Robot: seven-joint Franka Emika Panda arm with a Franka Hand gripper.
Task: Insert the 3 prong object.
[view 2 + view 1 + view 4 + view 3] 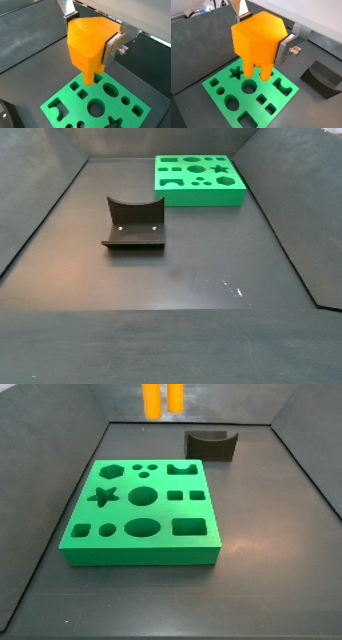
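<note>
My gripper (263, 35) is shut on the 3 prong object (256, 42), a bright orange piece with a wide faceted body and prongs hanging down. Silver fingers (284, 49) press its two sides; both wrist views show this (90, 45). It hangs clear above the green board (281, 102) with its shaped holes. In a side view only the prong ends (162, 399) show at the top edge, high above the far side of the board (140, 554). The gripper itself is out of frame in both side views.
A dark grey curved block (210, 444) stands on the dark floor beside the board, also seen in a side view (134, 223) and a wrist view (323, 79). Grey walls enclose the floor. The board (201, 198) lies near one wall.
</note>
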